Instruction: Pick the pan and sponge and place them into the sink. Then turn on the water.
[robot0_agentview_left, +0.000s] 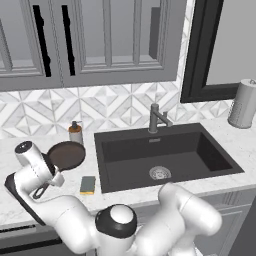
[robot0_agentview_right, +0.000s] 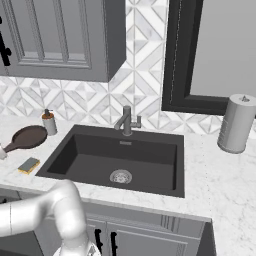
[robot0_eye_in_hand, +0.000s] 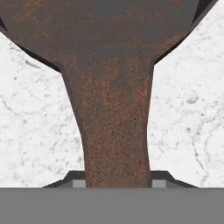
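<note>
Right now I am on the first step, taking the pan (robot0_agentview_left: 66, 155): my tool (robot0_eye_in_hand: 117, 183) is clamped on its handle (robot0_eye_in_hand: 117, 131), the pan on the table (robot0_eye_in_hand: 183, 122) left of the sink (robot0_agentview_left: 165, 150). Next I must lift it clear and carry it right over the basin rim. Just beside the sink, the sponge (robot0_agentview_left: 88, 184) waits untouched
</note>
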